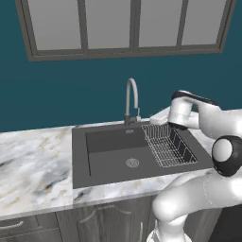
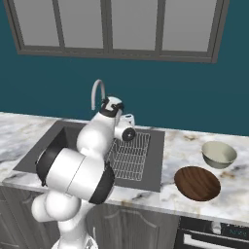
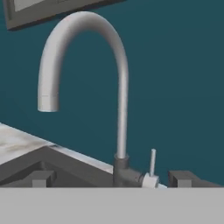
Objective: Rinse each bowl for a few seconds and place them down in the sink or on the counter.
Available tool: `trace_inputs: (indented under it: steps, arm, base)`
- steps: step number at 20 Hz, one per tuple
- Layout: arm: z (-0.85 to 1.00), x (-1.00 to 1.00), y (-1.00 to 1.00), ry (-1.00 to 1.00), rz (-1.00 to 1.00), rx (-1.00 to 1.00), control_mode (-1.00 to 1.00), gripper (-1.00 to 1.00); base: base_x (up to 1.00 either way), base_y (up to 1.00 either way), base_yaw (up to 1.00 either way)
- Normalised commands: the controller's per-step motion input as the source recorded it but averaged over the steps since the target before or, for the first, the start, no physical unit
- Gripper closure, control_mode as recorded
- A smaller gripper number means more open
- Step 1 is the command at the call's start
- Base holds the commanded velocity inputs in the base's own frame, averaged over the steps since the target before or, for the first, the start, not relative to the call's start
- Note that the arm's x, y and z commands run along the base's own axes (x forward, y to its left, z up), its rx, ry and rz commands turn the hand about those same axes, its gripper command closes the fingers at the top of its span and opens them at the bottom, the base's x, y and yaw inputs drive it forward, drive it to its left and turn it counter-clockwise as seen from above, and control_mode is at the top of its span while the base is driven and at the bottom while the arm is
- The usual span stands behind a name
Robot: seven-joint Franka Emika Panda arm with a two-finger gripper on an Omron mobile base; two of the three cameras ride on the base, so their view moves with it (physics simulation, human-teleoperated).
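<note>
Two bowls stand on the counter [image 2: 185, 146] to the right of the sink [image 2: 63, 141]: a pale cream-green bowl [image 2: 219, 154] farther back and a dark reddish-brown bowl [image 2: 197, 183] nearer the front edge. My gripper [image 3: 111, 178] is open and holds nothing, its two fingertips [image 3: 41, 178] wide apart. It hovers over the back of the sink and faces the curved chrome faucet [image 3: 120, 87], whose small lever [image 3: 152, 164] stands at its base. Both bowls are well to the right of the gripper.
A wire dish rack [image 1: 168, 144] fills the right part of the dark basin [image 1: 118, 156], with the round drain [image 1: 132, 163] to its left. Marble counter [image 1: 33, 160] stretches left of the sink. A window [image 1: 127, 23] sits above the teal wall.
</note>
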Motion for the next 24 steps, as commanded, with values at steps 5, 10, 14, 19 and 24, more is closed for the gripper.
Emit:
trace_inputs:
  steps: [5,10,14,19,24]
  arm:
    - [-0.15,0.33,0.07,-0.05,0.01,0.03,-1.00,-1.00]
    - [-0.05,0.39,0.00,-0.03,0.00,0.04,-1.00,-1.00]
    - [-0.01,0.40,0.00,-0.01,0.00,0.04,-1.00,-1.00]
    - [0.00,0.43,0.00,0.00,0.00,0.04,-1.00,-1.00]
    - [-0.04,0.43,0.01,0.00,0.00,0.03,-1.00,-1.00]
  base:
    - [0.00,0.00,0.00]
    - [0.00,0.00,0.00]
    - [0.00,0.00,0.00]
    - [0.00,0.00,0.00]
    - [0.00,0.00,0.00]
